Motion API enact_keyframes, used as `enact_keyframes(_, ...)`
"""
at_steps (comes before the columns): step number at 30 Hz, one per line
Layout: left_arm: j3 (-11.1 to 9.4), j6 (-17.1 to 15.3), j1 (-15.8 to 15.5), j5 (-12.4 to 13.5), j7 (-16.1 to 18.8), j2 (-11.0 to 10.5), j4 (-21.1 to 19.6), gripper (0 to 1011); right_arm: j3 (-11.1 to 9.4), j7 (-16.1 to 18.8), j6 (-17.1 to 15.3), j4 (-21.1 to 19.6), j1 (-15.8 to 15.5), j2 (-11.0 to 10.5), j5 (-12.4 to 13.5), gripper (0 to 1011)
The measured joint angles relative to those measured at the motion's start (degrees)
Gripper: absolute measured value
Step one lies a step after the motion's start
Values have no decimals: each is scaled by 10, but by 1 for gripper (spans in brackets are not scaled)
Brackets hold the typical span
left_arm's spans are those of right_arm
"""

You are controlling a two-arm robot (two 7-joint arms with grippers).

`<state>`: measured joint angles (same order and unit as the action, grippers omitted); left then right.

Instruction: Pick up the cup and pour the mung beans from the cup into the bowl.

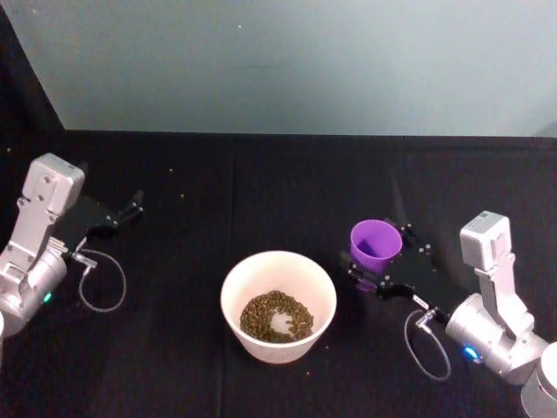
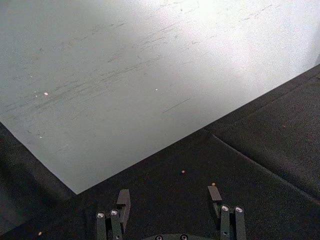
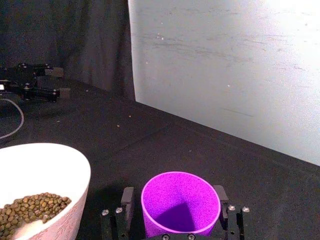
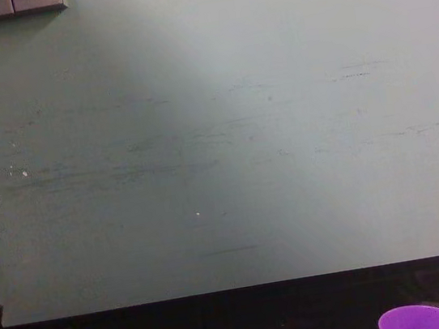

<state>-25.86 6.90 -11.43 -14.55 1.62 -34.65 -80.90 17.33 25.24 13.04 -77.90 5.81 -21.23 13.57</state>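
The purple cup (image 1: pixel 376 243) stands upright on the black table, to the right of the bowl, and its inside (image 3: pixel 180 207) looks empty. My right gripper (image 1: pixel 380 250) is open around it, one finger on each side, with a small gap showing beside one finger (image 3: pixel 127 199). The white bowl (image 1: pixel 261 340) sits at the table's front centre and holds a layer of mung beans (image 1: pixel 277 315). In the right wrist view the bowl (image 3: pixel 75 180) and its beans (image 3: pixel 30 207) lie close beside the cup. My left gripper (image 1: pixel 137 203) rests open at the far left, holding nothing.
A pale wall (image 1: pixel 287 61) stands along the table's far edge. A few stray beans (image 1: pixel 181 197) lie on the black cloth behind the bowl. Loose cables (image 1: pixel 103 283) loop off both wrists. The cup's rim (image 4: pixel 419 320) peeks in low in the chest view.
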Motion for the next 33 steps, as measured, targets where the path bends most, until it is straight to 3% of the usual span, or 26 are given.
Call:
enact_keyframes(4,0,0,0,0,0,0,0,1011,-4,-2,-4,-17,-7,-3,2,1000)
enact_keyframes(11,0,0,0,0,0,0,0,1011,-26,-4,-27,-84,-33,-15,31,1000)
enact_keyframes(15,0,0,0,0,0,0,0,1011,-50,-30,-56,-145,-60,-23,45,1000)
enact_keyframes(20,0,0,0,0,0,0,0,1011,-72,-64,-77,-183,-85,-24,45,1000)
enact_keyframes(26,0,0,0,0,0,0,0,1011,-107,-128,-78,-221,-131,-13,12,1000)
enact_keyframes(29,0,0,0,0,0,0,0,1011,-124,-155,-56,-225,-152,-4,-9,1000)
enact_keyframes(33,0,0,0,0,0,0,0,1011,-141,-187,-3,-211,-171,12,-41,1000)
